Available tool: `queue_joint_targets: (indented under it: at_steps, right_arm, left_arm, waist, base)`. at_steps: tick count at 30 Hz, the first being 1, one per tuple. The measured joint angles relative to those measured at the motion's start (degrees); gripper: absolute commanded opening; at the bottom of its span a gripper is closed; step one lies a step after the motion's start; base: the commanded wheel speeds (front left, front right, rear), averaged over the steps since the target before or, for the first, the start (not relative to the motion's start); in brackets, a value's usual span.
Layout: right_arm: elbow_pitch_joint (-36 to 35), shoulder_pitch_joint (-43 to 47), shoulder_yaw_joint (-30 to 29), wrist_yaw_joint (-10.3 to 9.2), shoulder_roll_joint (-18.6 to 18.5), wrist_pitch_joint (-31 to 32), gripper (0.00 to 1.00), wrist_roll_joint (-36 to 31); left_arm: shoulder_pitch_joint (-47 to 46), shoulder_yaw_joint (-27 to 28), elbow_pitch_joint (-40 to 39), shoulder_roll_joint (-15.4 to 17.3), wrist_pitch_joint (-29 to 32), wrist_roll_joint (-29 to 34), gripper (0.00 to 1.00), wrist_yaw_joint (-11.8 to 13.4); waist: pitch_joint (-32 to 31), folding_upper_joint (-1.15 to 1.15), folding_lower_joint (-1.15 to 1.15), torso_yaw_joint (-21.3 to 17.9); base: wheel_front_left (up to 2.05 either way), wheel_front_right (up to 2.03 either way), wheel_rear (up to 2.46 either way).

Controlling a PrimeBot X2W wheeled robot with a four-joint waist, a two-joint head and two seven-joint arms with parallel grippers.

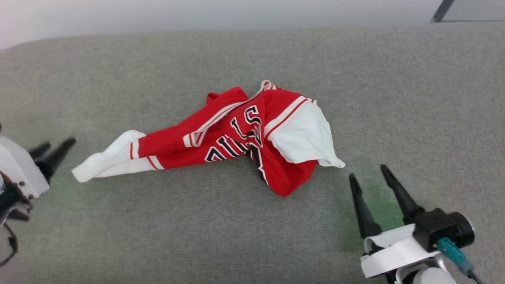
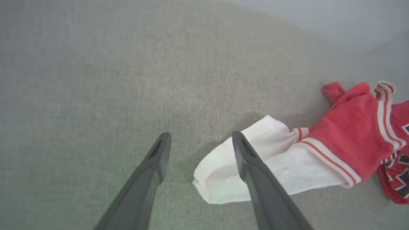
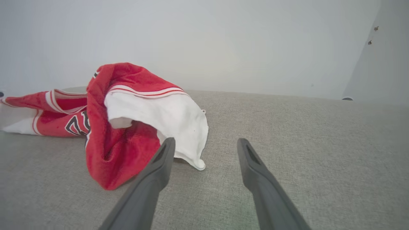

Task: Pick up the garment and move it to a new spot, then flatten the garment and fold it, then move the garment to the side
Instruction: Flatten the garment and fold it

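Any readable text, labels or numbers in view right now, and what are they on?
"ULLS": black white-outlined block letters on the front of the garment, head view; a letter before them is creased, unreadable.
In both wrist views the lettering is cut off by folds: unreadable.
No other text.

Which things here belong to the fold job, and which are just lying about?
Job:
- garment, crumpled in a heap
- left gripper, open, near one white sleeve
- right gripper, open, near the other white sleeve

Not part of it:
- grey fabric surface under the garment
- dark bar at the far upper right
- pale wall behind
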Motion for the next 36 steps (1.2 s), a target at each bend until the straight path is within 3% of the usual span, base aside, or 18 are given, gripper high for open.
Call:
queue_joint_targets:
  at_steps: [7, 12, 17, 20, 26, 30, 36]
  right_arm:
    - [1.88, -2.88, 4.42, 0.01, -0.01, 5.37, 1.00, -6.15]
    - [1.56, -6.27, 8.27, 0.01, 0.02, 12.50, 1.00, -11.01]
    - [0.59, -8.47, 10.82, 0.01, -1.48, 19.02, 1.00, -13.95]
    - [-1.71, -8.81, 10.87, 0.01, -4.46, 22.30, 1.00, -13.88]
    - [-7.21, -8.75, 12.79, 0.01, -11.62, 30.64, 1.00, -10.77]
    - [-10.62, -10.07, 14.84, 0.01, -16.31, 36.91, 1.00, -7.37]
    - [-13.65, -13.04, 17.90, 0.02, -21.26, 44.03, 1.00, -3.58]
  left_arm:
    - [4.83, -0.97, -9.98, 2.70, -19.92, 9.68, 1.00, -0.01]
    - [10.00, 1.51, -13.13, 2.38, -23.93, 15.61, 1.00, -0.01]
    - [19.59, 18.83, -15.72, -3.33, -24.18, 28.42, 1.00, 0.48]
    - [28.24, 28.33, -19.24, -7.71, -24.17, 38.34, 1.00, 1.70]
    - [42.06, 45.41, -27.60, -16.29, -24.17, 50.97, 1.00, 1.66]
    - [47.37, 52.70, -32.23, -21.03, -24.18, 57.59, 1.00, 0.93]
    - [50.64, 56.79, -34.17, -25.15, -24.18, 60.71, 1.00, 0.21]
  waist:
    - [-1.76, 0.00, 0.00, 2.43]
    - [-2.53, 0.00, 0.00, 4.60]
    - [-2.86, 0.00, 0.00, 7.27]
    - [-2.93, 0.00, 0.00, 8.91]
    - [-2.58, 0.00, 0.00, 11.31]
    - [-1.94, 0.00, 0.00, 11.87]
    - [-1.08, 0.00, 0.00, 12.44]
  base:
    - [0.00, 0.00, 0.00]
    - [0.00, 0.00, 0.00]
    - [0.00, 0.00, 0.00]
    - [0.00, 0.00, 0.00]
    - [0.00, 0.00, 0.00]
    - [0.00, 0.00, 0.00]
    - [0.00, 0.00, 0.00]
